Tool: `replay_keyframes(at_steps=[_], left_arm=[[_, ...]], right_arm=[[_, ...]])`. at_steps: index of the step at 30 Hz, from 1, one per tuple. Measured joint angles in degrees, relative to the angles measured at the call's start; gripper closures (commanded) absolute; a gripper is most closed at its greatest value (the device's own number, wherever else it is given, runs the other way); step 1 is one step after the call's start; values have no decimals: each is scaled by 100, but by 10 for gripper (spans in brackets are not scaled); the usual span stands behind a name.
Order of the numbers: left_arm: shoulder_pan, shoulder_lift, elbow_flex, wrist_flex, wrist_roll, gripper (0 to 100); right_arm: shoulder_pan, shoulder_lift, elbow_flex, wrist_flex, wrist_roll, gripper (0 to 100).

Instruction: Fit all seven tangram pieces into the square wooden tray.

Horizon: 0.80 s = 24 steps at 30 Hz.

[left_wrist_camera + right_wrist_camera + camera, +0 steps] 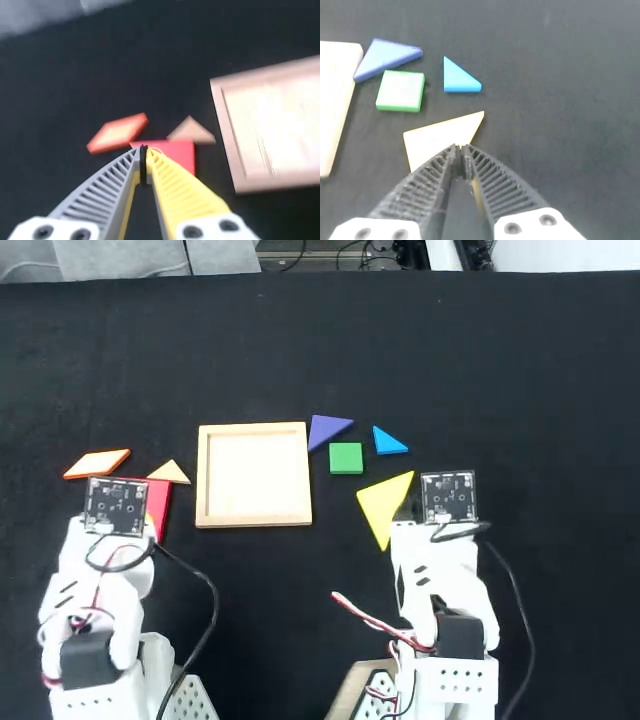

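Your right gripper (460,150) has its fingers pressed together, the tips over the near part of the large flat yellow triangle (442,135). This arm is plainly the nearer one for that piece. The triangle's long edge runs away from the arm base on the gripper's side, and its square corner points left toward the empty square wooden tray (252,521) between the arms. Your left gripper (144,150) is likewise closed on nothing, tips over the flat red piece (172,150), which lies just beside the tray's left rim.
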Motion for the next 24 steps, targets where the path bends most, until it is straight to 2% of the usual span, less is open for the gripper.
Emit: replay_keyframes(at_steps=[6, 8, 14, 19, 24], left_arm=[[-18, -35, -1002, -308, -9, 967], [-220, -35, -1310, -308, -9, 970], [-431, -44, -1459, -308, -9, 967], [-431, 62, -1459, -308, -9, 967], [-431, 1037, -1521, -308, 9, 966]], right_arm=[[0, 0, 0, -809, 0, 987], [0, 0, 0, -967, 0, 987], [0, 0, 0, -246, 0, 987], [0, 0, 0, -185, 0, 987], [0, 0, 0, -185, 0, 987]])
